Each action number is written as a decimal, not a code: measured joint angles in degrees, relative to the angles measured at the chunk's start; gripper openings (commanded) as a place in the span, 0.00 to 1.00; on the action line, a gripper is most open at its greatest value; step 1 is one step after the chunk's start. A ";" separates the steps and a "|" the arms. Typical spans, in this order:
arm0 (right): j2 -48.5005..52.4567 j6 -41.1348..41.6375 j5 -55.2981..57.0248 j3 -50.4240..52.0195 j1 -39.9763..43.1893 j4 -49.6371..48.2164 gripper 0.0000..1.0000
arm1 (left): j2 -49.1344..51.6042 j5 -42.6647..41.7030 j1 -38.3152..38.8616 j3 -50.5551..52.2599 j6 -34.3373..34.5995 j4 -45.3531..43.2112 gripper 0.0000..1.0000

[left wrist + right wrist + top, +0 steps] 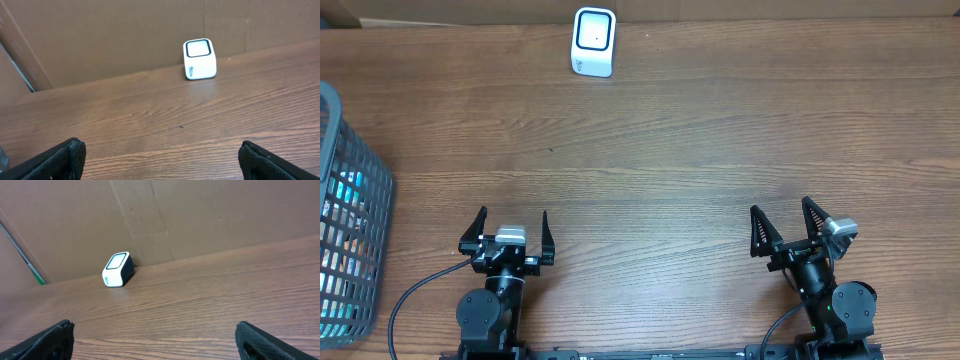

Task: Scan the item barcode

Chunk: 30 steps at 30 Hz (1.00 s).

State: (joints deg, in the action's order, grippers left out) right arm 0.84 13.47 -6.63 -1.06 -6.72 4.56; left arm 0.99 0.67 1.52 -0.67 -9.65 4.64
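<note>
Both grippers are seen with jaws spread wide at the near edge of the bench, and nothing is held.

Overhead: a grey mesh basket (375,215) is set at the left edge of the bench (670,150), and coloured contents (342,190) in blue and orange are glimpsed through its wall but cannot be identified. The white scanner (593,42) is placed at the far edge, left of centre, and the open wood between it and the left gripper (513,214) and right gripper (780,206) is unobstructed. Left wrist: the scanner (200,59) is seen against a cardboard wall (100,40), well apart from the left gripper (160,162). Right wrist: the scanner (118,269) is shown far left by the cardboard wall (200,215), beyond the right gripper (157,342).
</note>
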 measured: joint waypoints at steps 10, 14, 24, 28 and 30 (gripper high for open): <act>0.00 0.00 0.04 0.00 -0.02 0.00 1.00 | 0.00 0.07 0.00 0.04 0.02 -1.27 1.00; 0.00 0.00 0.02 0.00 0.00 0.02 1.00 | -0.02 -0.02 0.00 0.07 0.00 -1.70 1.00; 0.00 -0.02 0.02 0.00 0.00 0.00 1.00 | 0.57 -3.08 0.00 -4.11 0.04 6.08 1.00; 0.00 0.00 0.04 0.00 -0.02 0.00 1.00 | 4.85 -3.96 0.00 -11.87 0.04 10.38 1.00; 0.00 0.00 0.02 0.00 0.00 -0.02 1.00 | 8.50 -4.83 0.00 -16.37 0.07 12.15 1.00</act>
State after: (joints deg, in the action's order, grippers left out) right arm 0.84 13.47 -6.61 -1.06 -6.72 4.54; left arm 9.50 -4.16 1.52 -17.04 -9.58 16.80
